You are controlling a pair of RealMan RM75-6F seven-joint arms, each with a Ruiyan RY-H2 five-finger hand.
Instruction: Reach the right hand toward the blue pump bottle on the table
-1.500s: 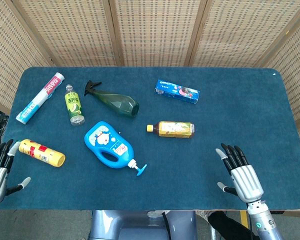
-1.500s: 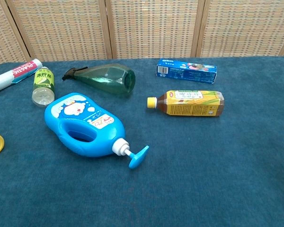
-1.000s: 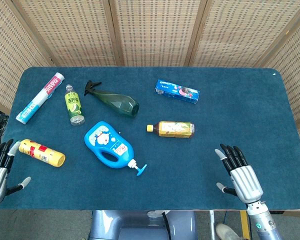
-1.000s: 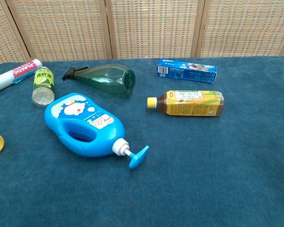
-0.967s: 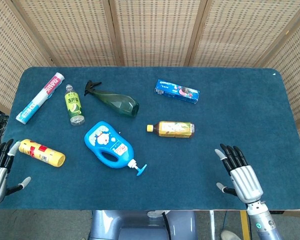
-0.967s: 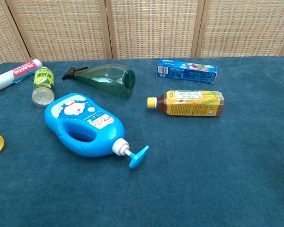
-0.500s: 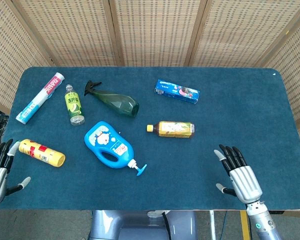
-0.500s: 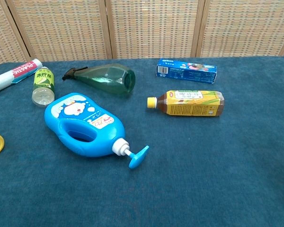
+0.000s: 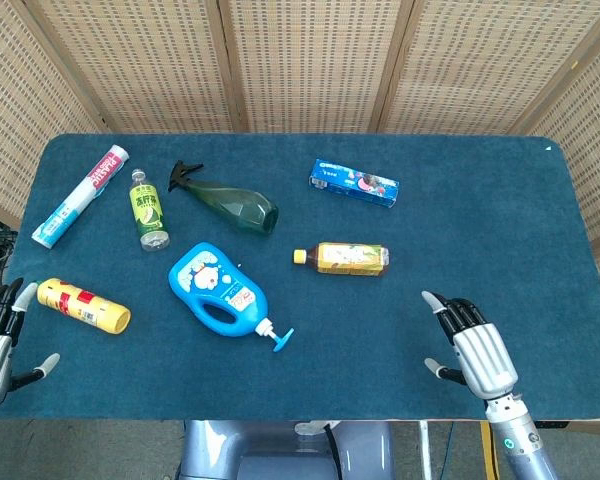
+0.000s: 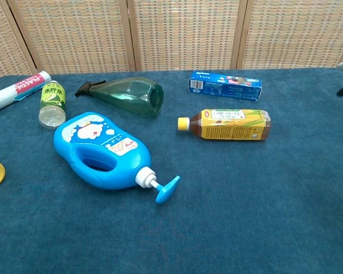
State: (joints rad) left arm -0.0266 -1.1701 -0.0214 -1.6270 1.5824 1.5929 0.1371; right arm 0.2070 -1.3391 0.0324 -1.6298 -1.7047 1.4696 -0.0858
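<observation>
Woven screens back the blue-clothed desk (image 9: 500, 200); the right robot hand (image 9: 473, 347), fingers spread and empty, sits near the front edge, the blue pump bottle (image 9: 218, 289) well leftward, pump end nearest it.

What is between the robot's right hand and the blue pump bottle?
Only bare blue tablecloth. In the head view, nothing lies between the right hand and the blue pump bottle.
</observation>
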